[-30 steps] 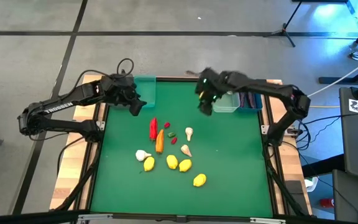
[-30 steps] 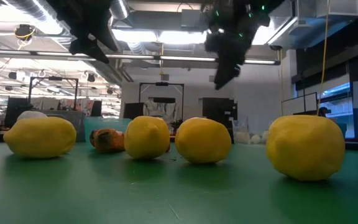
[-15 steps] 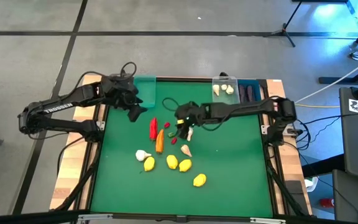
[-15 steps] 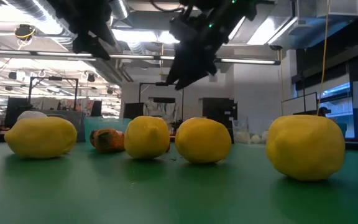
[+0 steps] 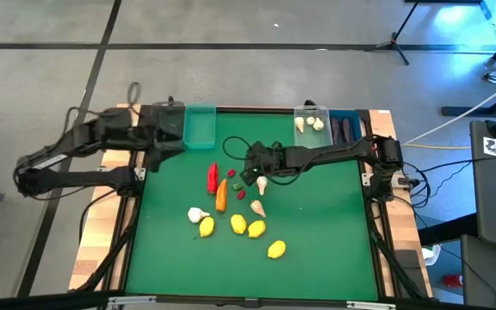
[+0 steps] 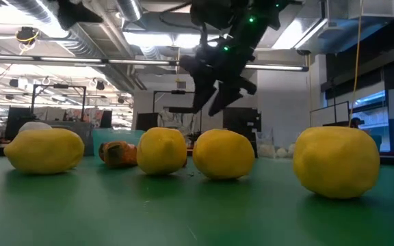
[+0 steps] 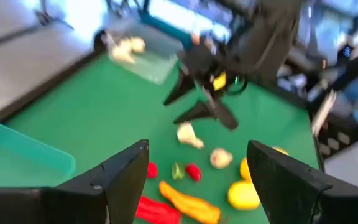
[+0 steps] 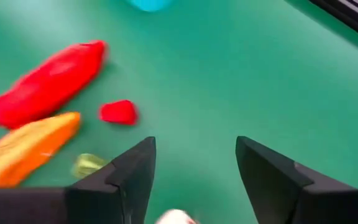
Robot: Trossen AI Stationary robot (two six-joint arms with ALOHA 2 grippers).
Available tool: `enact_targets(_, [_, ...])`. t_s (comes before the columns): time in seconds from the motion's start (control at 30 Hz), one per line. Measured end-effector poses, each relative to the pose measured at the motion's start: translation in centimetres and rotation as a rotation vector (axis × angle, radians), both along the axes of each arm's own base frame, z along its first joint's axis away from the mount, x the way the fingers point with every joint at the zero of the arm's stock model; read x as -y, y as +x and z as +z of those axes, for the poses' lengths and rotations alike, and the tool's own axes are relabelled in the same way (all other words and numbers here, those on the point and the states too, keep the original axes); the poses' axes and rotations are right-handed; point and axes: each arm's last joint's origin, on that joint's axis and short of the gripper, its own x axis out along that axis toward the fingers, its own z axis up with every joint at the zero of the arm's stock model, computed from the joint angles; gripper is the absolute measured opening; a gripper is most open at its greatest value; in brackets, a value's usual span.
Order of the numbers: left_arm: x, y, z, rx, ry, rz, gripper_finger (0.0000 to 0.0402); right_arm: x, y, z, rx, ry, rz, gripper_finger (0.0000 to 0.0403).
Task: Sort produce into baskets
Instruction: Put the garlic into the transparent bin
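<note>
My right gripper [image 5: 250, 172] is open above the green table, just left of a white garlic bulb [image 5: 262, 182]; it also shows in the low view [image 6: 216, 96] and the left wrist view [image 7: 199, 102]. The red pepper [image 5: 212, 177], the orange carrot [image 5: 221, 195], the small red berries [image 8: 118, 112], two more garlic bulbs [image 5: 257, 207] and several lemons [image 5: 238, 224] lie on the table. My left gripper [image 5: 172, 140] is open and empty beside the teal bin [image 5: 201, 127]. The clear bin [image 5: 311, 120] holds garlic. The blue bin [image 5: 345, 127] holds the dark eggplants.
The bins stand in a row along the table's far edge. The lemons [image 6: 163, 150] stand in a row near the table's near edge. Bare green table lies to the right of the produce [image 5: 325, 207].
My right gripper has gone from over the clear bin toward the table's left and down, and now hangs by the garlic bulb at mid-table. My left gripper has drawn back toward the table's left edge, beside the teal bin.
</note>
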Motion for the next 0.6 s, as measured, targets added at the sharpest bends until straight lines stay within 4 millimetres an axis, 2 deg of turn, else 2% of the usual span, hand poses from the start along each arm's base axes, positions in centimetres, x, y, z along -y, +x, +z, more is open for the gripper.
enact_targets(0.2, [0.7,-2.4,0.8,0.095,0.011,0.061,0.0267,0.1,-1.3,-0.6,-0.101,0.008,-0.115,0.0223])
enact_targets(0.33, [0.8,-3.0,0.7,0.139,0.024,0.085,0.0267,0.2,-1.8,-0.8,-0.135,0.021,-0.169,0.0223])
enact_targets(0.6, [0.9,-3.1,-3.4,0.111,-0.086,0.125,0.0267,0.3,-1.9,-0.9,-0.158,0.037,-0.15,0.0223])
